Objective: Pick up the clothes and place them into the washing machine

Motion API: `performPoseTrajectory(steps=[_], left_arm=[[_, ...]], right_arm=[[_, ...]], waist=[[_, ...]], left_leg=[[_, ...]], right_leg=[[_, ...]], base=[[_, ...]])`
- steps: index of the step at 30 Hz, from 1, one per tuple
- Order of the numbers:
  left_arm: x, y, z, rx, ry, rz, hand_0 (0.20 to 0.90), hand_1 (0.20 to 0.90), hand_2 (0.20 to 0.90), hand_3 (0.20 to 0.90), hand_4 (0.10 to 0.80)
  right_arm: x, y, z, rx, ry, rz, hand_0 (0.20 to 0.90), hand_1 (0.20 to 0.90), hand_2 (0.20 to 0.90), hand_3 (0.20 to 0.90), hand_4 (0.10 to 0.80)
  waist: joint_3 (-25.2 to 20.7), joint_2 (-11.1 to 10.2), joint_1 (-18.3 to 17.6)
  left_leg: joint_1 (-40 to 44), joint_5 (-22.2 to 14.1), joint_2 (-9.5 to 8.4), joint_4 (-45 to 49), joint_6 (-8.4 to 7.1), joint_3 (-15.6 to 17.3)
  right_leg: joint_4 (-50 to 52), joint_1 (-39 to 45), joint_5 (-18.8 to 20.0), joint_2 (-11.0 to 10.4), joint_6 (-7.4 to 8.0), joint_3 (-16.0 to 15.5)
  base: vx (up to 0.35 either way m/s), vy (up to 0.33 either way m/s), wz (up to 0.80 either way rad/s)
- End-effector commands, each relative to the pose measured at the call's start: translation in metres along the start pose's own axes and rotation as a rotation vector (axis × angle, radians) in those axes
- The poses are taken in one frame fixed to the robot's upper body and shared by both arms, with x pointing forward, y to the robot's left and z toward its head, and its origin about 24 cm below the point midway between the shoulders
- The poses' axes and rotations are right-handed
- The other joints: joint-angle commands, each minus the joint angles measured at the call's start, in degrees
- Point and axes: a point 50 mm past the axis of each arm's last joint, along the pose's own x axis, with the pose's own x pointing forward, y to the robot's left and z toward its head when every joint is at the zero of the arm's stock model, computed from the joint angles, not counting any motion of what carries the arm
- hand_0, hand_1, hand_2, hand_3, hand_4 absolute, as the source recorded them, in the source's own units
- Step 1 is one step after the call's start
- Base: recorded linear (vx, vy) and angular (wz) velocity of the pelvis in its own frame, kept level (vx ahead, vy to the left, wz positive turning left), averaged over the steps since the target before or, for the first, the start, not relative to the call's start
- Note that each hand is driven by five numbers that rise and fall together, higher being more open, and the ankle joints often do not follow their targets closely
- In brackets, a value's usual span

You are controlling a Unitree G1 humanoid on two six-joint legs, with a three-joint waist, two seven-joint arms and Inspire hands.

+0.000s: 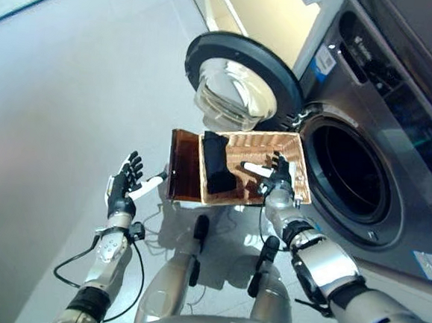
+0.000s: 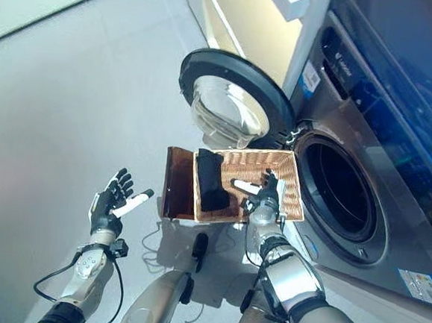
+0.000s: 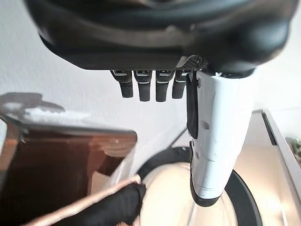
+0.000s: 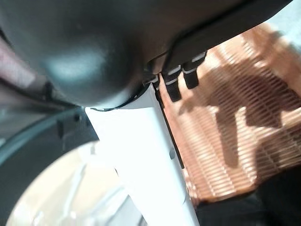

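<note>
A black garment (image 1: 217, 164) lies folded in the left part of the shallow wicker basket (image 1: 299, 166); it also shows in the left wrist view (image 3: 109, 210). The basket rests on a low dark brown box (image 1: 181, 175) before the washing machine (image 1: 398, 123). The machine's drum opening (image 1: 349, 179) is dark and its round door (image 1: 241, 81) hangs open to the left. My right hand (image 1: 274, 177) is open over the basket's bare middle (image 4: 235, 132), just right of the garment, holding nothing. My left hand (image 1: 124, 184) is open and empty in the air, left of the box.
Pale grey floor (image 1: 62, 119) spreads wide to the left. A cream cabinet (image 1: 265, 16) stands behind the open door.
</note>
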Motion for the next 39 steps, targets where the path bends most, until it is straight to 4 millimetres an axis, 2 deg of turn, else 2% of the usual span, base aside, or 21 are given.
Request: performPoseTrajectory(steps=[1,6,7,8,12,15,19,25,27,30,31,36,39], left_arm=[[0.023,0.01,0.057,0.066,-0.262,0.009,0.9,0.9,0.9,0.9,0.8],[0.025,0.01,0.061,0.073,-0.277,0.02,0.9,0.9,0.9,0.9,0.8],[0.026,0.01,0.063,0.078,-0.286,0.021,0.9,0.9,0.9,0.9,0.8],[0.026,0.01,0.065,0.078,-0.291,0.022,0.9,0.9,0.9,0.9,0.8],[0.031,0.007,0.07,0.092,-0.308,0.02,0.9,0.9,0.9,0.9,0.8],[0.033,0.005,0.075,0.091,-0.331,0.018,0.9,0.9,0.9,0.9,0.8],[0.035,0.001,0.079,0.091,-0.347,0.017,0.9,0.9,0.9,0.9,0.8],[0.033,-0.006,0.08,0.085,-0.355,0.012,0.9,0.9,0.9,0.9,0.8],[0.031,-0.004,0.081,0.087,-0.365,0.017,0.9,0.9,0.9,0.9,0.8],[0.031,-0.004,0.081,0.081,-0.367,0.02,0.9,0.9,0.9,0.9,0.8],[0.031,-0.005,0.08,0.077,-0.365,0.027,0.9,0.9,0.9,0.9,0.8],[0.03,-0.008,0.085,0.057,-0.391,0.022,0.9,0.9,0.9,0.9,0.8],[0.03,-0.011,0.093,0.047,-0.428,0.021,0.9,0.9,0.9,0.9,0.8]], right_arm=[[0.004,0.01,0.074,0.052,-0.231,-0.002,0.9,0.9,0.9,0.9,0.8],[0.004,0.012,0.088,0.069,-0.255,-0.002,0.9,0.9,0.9,0.9,0.8],[0.004,0.013,0.092,0.082,-0.259,-0.004,0.9,0.9,0.9,0.9,0.8],[0.003,0.014,0.095,0.087,-0.264,-0.002,0.9,0.9,0.9,0.9,0.8],[0.002,0.018,0.096,0.11,-0.253,0.006,0.9,0.9,0.9,0.9,0.8],[0.003,0.014,0.098,0.126,-0.244,-0.017,0.9,0.9,0.9,0.9,0.8],[0.006,0.006,0.099,0.147,-0.229,-0.055,0.9,0.9,0.9,0.9,0.8],[0.01,-0.005,0.093,0.153,-0.196,-0.112,0.9,0.9,0.9,0.9,0.8],[0.012,-0.01,0.097,0.145,-0.202,-0.137,0.9,0.9,0.9,0.9,0.8],[0.013,-0.016,0.101,0.141,-0.212,-0.156,0.9,0.9,0.9,0.9,0.8],[0.014,-0.019,0.108,0.148,-0.229,-0.174,0.9,0.9,0.9,0.9,0.8],[0.013,-0.019,0.114,0.153,-0.255,-0.184,0.9,0.9,0.9,0.9,0.8],[0.012,-0.019,0.123,0.186,-0.28,-0.185,0.9,0.9,0.9,0.9,0.8]], waist=[[3.4,-3.6,3.5],[4.6,-4.5,5.4],[4.9,-5.0,6.3],[5.2,-5.3,6.7],[6.3,-6.1,8.3],[7.1,-6.3,9.3],[8.2,-5.8,9.9],[9.1,-4.7,9.8],[9.5,-3.5,9.6],[10.1,-2.9,9.3],[10.8,-2.5,9.1],[11.4,-2.5,8.9],[11.8,-3.3,8.9]], left_leg=[[-4.2,-4.8,-1.06,3.7,-2.45,-0.1],[-6.3,-5.3,-1.52,5.1,-2.61,-1.4],[-6.3,-7.0,-1.45,5.3,-3.02,-2.1],[-6.8,-7.0,-1.51,5.6,-3.14,-2.4],[-8.6,-7.0,-1.94,6.3,-3.46,-3.5],[-10.0,-6.9,-2.22,6.7,-3.76,-4.2],[-11.9,-6.9,-2.65,7.5,-3.81,-4.6],[-13.4,-7.6,-2.79,9.4,-3.49,-3.7],[-14.1,-7.9,-2.76,10.2,-3.33,-3.3],[-14.8,-8.1,-2.6,10.9,-3.23,-2.9],[-15.6,-8.3,-2.5,11.9,-3.18,-2.5],[-17.4,-8.0,-2.3,12.1,-3.43,-2.9],[-18.5,-7.6,-2.28,11.9,-3.71,-3.4]], right_leg=[[2.5,0.2,-2.7,-2.0,-1.34,-0.3],[3.5,0.0,-3.5,-2.2,-1.36,-2.0],[4.2,0.5,-5.3,-2.1,-0.95,-2.2],[4.4,0.5,-5.5,-2.1,-0.93,-2.7],[5.2,0.2,-6.4,-1.9,-1.09,-4.3],[6.1,-0.5,-7.1,-1.8,-1.26,-5.4],[7.9,-2.1,-8.2,-2.0,-1.51,-6.1],[10.2,-4.0,-8.9,-2.3,-1.74,-5.4],[11.2,-5.3,-9.1,-2.3,-1.88,-4.7],[11.7,-6.2,-9.0,-2.5,-1.95,-4.1],[12.4,-7.1,-9.0,-2.4,-1.97,-3.8],[13.5,-9.3,-9.6,-2.3,-2.06,-3.8],[14.5,-10.3,-10.2,-2.2,-2.22,-4.2]], base=[[0.023,-0.01,0.23],[0.059,-0.022,0.21],[0.166,-0.073,0.27],[0.163,-0.076,0.25],[0.048,-0.038,0.29],[0.045,-0.04,0.31],[0.017,-0.004,0.32],[0.003,0.039,0.09],[-0.05,0.047,-0.09],[-0.064,0.045,-0.17],[-0.076,0.044,-0.12],[-0.024,-0.012,-0.08],[0.004,-0.061,0.08]])
